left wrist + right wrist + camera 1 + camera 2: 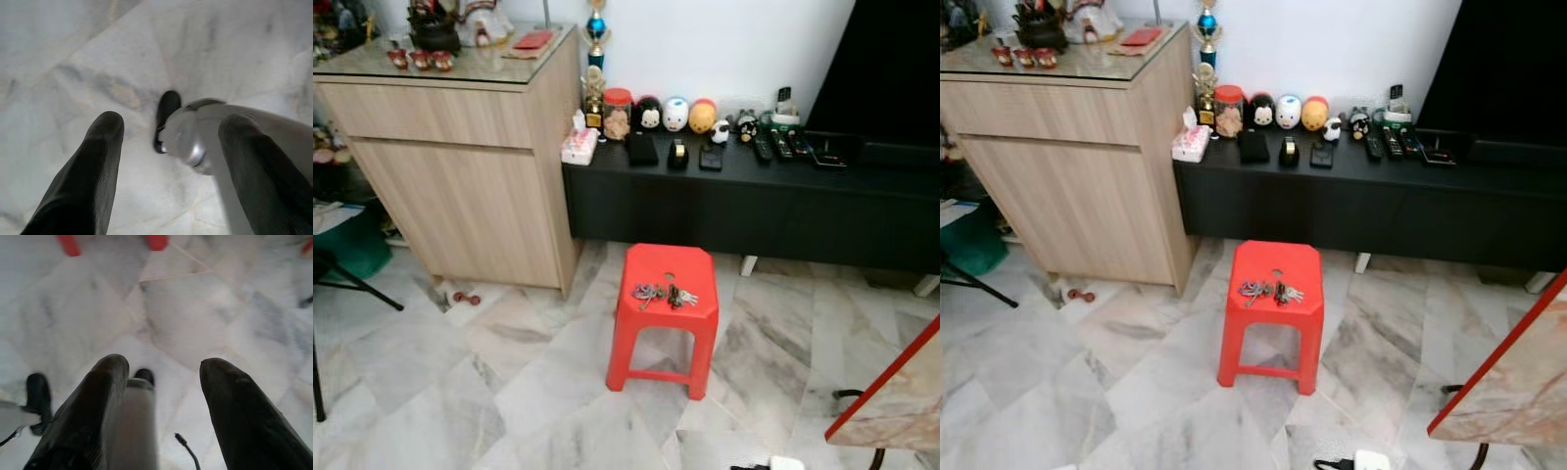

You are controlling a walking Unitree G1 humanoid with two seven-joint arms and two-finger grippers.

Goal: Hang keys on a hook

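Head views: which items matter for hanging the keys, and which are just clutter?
For the job:
- keys, lying on the red stool
- left claw and right claw, both open, hanging over the marble floor

Just lying about:
- tissue box, jar, round toy figures, remotes on the black TV bench
- wooden cabinet

No hook visible.

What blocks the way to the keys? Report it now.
Nothing visible does. The keys lie in the open on top of the red stool, with bare marble floor in front of it. Both grippers hang low over the floor, the left gripper and right gripper open.
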